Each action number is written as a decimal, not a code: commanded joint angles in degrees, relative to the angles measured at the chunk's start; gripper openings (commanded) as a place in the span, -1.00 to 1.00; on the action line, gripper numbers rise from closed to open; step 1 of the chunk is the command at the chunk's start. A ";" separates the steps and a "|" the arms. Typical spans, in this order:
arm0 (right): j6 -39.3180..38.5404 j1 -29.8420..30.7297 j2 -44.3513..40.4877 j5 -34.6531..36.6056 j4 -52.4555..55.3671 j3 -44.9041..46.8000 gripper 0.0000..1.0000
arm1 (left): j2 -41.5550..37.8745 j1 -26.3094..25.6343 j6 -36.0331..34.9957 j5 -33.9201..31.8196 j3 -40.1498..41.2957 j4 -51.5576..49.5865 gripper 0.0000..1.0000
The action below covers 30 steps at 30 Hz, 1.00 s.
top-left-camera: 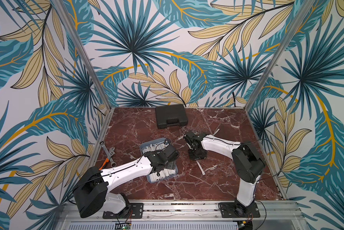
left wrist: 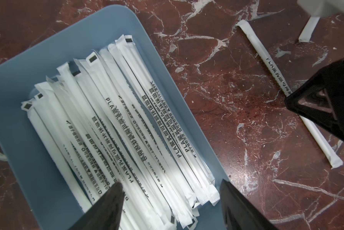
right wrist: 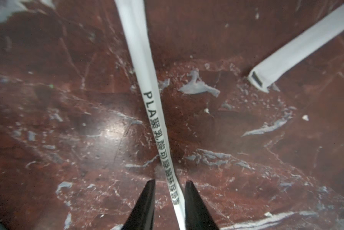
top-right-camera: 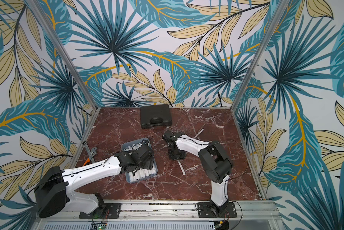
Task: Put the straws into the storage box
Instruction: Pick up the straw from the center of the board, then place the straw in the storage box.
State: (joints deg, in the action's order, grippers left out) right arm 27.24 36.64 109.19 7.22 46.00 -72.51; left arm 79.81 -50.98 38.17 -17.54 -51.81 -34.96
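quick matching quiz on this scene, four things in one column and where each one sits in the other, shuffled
Things:
1 case
2 wrenches
3 tray
4 right gripper

Places:
a at the left edge of the table
b fingers either side of a loose straw
c at the table's far end
d under the left gripper, holding many straws

Pairs: 1-c, 2-a, 3-d, 4-b

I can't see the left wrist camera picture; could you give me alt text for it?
A blue-grey storage box packed with white paper-wrapped straws sits on a red marble table, with the left claw open above them. Two loose straws lie on the table beside the box.
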 commanded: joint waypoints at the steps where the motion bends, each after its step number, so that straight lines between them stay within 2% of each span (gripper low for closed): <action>1: -0.44 -0.01 1.18 -0.28 -2.38 1.97 -0.54 | -1.10 0.08 0.32 -1.06 -2.59 -0.38 0.62; 6: -1.14 0.12 -0.41 -0.10 -2.13 1.72 -0.78 | -4.38 2.96 0.25 -2.02 -1.86 -2.46 0.62; 8: -1.34 1.40 -2.61 -0.12 -0.31 -0.40 -0.81 | -7.26 5.37 -0.04 -2.66 -1.08 -3.90 0.62; 12: 0.18 7.97 -3.29 -1.53 4.44 -10.55 -0.80 | -15.59 11.62 -1.11 -7.27 1.59 -7.22 0.62; 14: 1.31 12.16 -0.06 -2.75 5.80 -16.96 -0.81 | -19.59 15.45 -2.23 -7.32 4.03 -6.79 0.63; 17: 2.88 14.85 6.61 -4.65 5.96 -25.15 -0.81 | -23.49 20.69 -2.03 -6.12 5.88 -8.31 0.63; 23: 4.97 15.58 16.34 -4.80 6.11 -36.91 -0.82 | -25.39 21.55 -1.38 -4.24 6.79 -9.00 0.63; 30: 5.47 15.64 21.53 -5.55 7.23 -37.76 -0.82 | -24.88 21.59 -1.11 -2.74 7.78 -6.91 0.62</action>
State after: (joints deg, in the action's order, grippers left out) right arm 31.57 52.10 130.43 2.22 50.81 -110.04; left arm 55.07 -29.67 37.06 -21.12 -45.36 -42.76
